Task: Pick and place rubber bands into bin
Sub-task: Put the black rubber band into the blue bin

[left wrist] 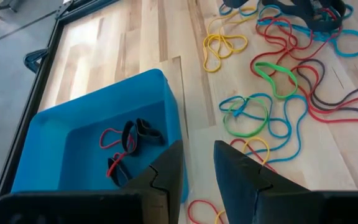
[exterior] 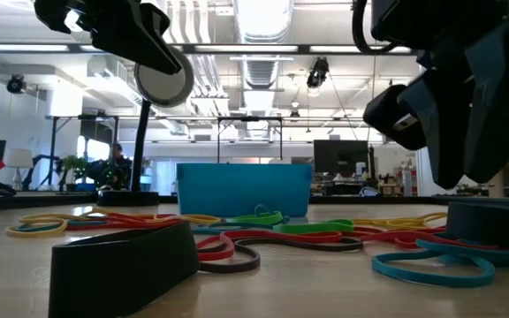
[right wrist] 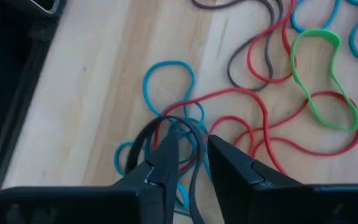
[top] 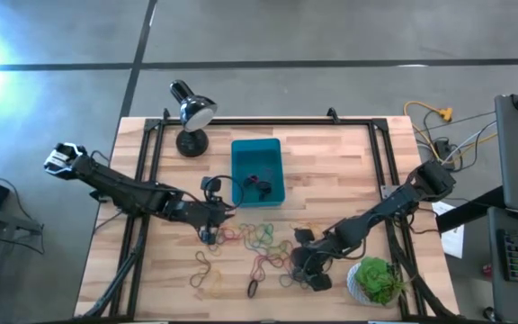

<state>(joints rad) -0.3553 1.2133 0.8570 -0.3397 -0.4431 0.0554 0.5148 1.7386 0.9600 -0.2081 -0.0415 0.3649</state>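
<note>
1. Right claw (right wrist: pixel 191 163) sits low over the rubber bands (top: pixel 259 238) on the desk (top: pixel 331 162), fingers slightly parted and straddling a black band (right wrist: pixel 146 134); grip not confirmed.
2. Bin (top: pixel 257 171) lies beyond the heap, nearer the left claw (left wrist: pixel 197 171), which is part-open and empty.

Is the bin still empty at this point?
No, the left wrist view shows a few red and black rubber bands already lying inside the teal-blue bin.
</note>
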